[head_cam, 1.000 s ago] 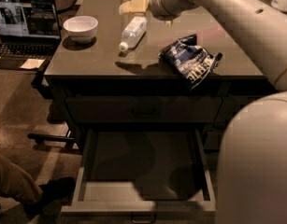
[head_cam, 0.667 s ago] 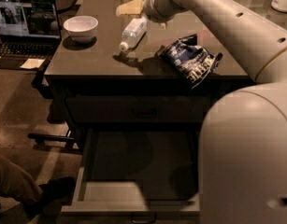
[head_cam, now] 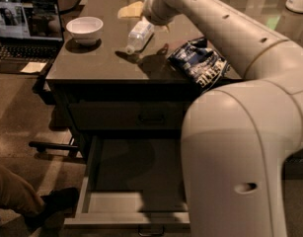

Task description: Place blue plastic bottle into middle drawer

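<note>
The blue plastic bottle lies slanted on the dark cabinet top, its white cap toward me. My gripper is at the bottle's far end, at the tip of the white arm that reaches in from the right. The contact between them is hidden. The middle drawer is pulled out below the cabinet front, and its grey inside shows empty. My arm's big elbow covers the drawer's right part. The drawer above is shut, with a dark bar handle.
A white bowl stands left of the bottle. A dark blue-and-white snack bag lies right of it, and my gripper's yellow finger shows behind. An open laptop sits at far left. A person's leg and shoe are by the drawer's left.
My gripper has moved left across the cabinet top up to the bottle's far end. My elbow has swung into the foreground and now hides the drawer's right side. The bottle has stayed put.
</note>
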